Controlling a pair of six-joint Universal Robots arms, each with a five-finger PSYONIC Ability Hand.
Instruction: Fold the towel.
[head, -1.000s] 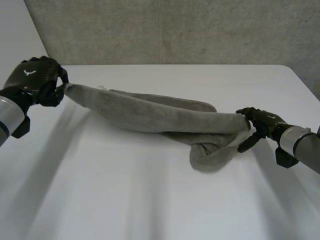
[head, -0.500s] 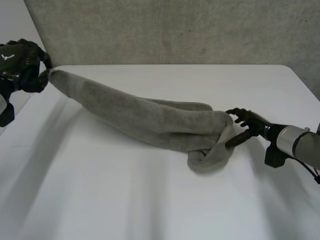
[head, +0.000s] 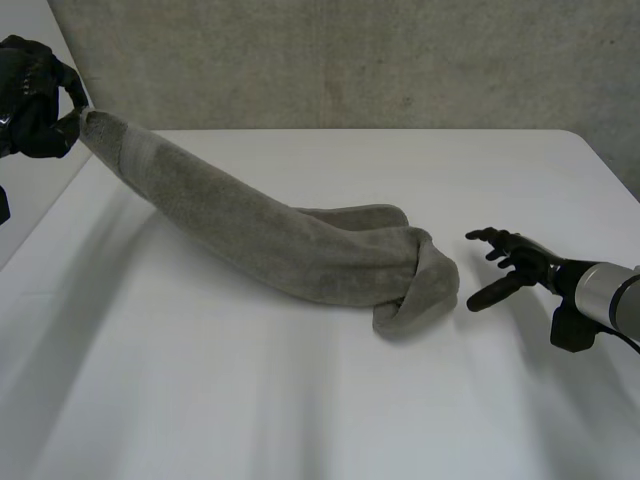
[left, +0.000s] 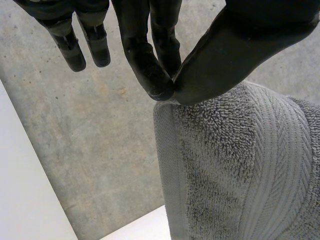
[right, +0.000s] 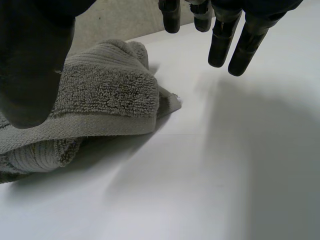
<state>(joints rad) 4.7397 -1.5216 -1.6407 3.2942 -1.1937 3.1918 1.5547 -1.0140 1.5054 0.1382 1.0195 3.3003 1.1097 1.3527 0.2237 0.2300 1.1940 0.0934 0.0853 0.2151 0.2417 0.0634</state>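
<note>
Towel (head: 300, 245) corner pinched by left robot hand (head: 30, 100), partly cut off; right robot hand (head: 522, 262) fingers spread, empty, nr bunched end.

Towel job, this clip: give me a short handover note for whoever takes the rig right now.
Left hand: shut on one end of the towel, pinched between thumb and finger, held high near the far left corner of the table.
Right hand: open, holding nothing, beside the towel's bunched end, not touching it.
Towel: roped from the left hand down to a heap on the table.
Done: no fold visible.
Left: probably regrasp the free end, spread flat, fold.
</note>
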